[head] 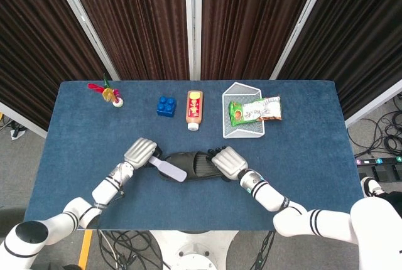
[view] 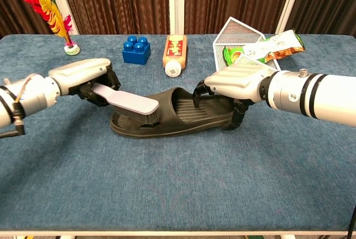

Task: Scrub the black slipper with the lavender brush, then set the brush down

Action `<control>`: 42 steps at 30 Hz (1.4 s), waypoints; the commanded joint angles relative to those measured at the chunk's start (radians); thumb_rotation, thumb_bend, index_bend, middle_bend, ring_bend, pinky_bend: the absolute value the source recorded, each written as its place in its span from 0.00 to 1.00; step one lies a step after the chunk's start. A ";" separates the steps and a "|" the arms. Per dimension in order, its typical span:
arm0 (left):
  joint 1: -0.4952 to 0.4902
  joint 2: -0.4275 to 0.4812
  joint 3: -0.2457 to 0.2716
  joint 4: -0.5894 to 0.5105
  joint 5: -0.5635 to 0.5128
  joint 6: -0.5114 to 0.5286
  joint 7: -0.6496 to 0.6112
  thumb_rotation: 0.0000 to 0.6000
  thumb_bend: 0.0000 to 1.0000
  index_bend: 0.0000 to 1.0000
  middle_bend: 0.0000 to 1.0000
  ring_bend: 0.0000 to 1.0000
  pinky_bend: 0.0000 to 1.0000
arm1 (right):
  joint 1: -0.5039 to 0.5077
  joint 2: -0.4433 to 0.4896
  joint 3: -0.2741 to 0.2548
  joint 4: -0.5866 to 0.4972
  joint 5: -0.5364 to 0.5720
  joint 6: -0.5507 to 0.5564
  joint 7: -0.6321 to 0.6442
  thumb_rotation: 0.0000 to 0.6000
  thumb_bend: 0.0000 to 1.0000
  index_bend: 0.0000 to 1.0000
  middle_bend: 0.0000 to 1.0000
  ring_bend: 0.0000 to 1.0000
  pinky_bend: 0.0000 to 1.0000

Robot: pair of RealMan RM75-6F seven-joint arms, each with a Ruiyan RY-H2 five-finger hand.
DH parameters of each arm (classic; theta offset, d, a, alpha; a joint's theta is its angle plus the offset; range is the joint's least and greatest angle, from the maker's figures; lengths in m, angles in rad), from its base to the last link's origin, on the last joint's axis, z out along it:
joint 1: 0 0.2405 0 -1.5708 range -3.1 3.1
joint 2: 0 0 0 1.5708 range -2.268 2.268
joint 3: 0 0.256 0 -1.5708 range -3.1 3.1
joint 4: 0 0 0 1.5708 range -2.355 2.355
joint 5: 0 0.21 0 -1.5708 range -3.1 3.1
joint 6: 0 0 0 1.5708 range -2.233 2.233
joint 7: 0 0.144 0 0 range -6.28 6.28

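The black rubber slipper [view: 172,118] lies near the bench's middle; the left hand [view: 89,80] grips the flat lavender plastic brush [view: 130,104] on its toe, the right hand [view: 236,86] grips its heel

Both arms reach inward, left hand [view: 89,78] and right hand [view: 236,83] curled in grips
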 commanded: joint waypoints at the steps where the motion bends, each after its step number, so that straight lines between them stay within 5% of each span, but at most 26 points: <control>1: -0.016 -0.055 -0.016 0.069 -0.019 -0.025 0.039 1.00 0.61 1.00 1.00 1.00 1.00 | 0.002 0.003 -0.001 -0.005 0.003 0.002 -0.005 1.00 0.42 0.28 0.27 0.27 0.30; 17: -0.043 -0.111 -0.134 0.226 -0.154 -0.118 0.045 1.00 0.61 1.00 1.00 1.00 1.00 | 0.008 -0.003 -0.010 -0.009 0.015 0.008 -0.018 1.00 0.42 0.28 0.27 0.27 0.30; 23: 0.020 -0.053 -0.079 0.118 -0.078 0.040 -0.007 1.00 0.61 1.00 1.00 1.00 1.00 | 0.012 -0.005 -0.010 -0.005 0.014 0.004 -0.012 1.00 0.42 0.28 0.27 0.27 0.30; 29: 0.034 -0.054 -0.014 0.075 -0.012 0.077 0.029 1.00 0.61 1.00 1.00 1.00 1.00 | 0.013 -0.004 -0.012 -0.010 0.014 0.007 -0.014 1.00 0.42 0.28 0.27 0.27 0.30; 42: -0.025 -0.194 -0.079 0.261 -0.060 0.027 0.031 1.00 0.61 1.00 1.00 1.00 1.00 | 0.016 -0.002 -0.020 -0.023 0.035 0.013 -0.038 1.00 0.42 0.27 0.27 0.27 0.30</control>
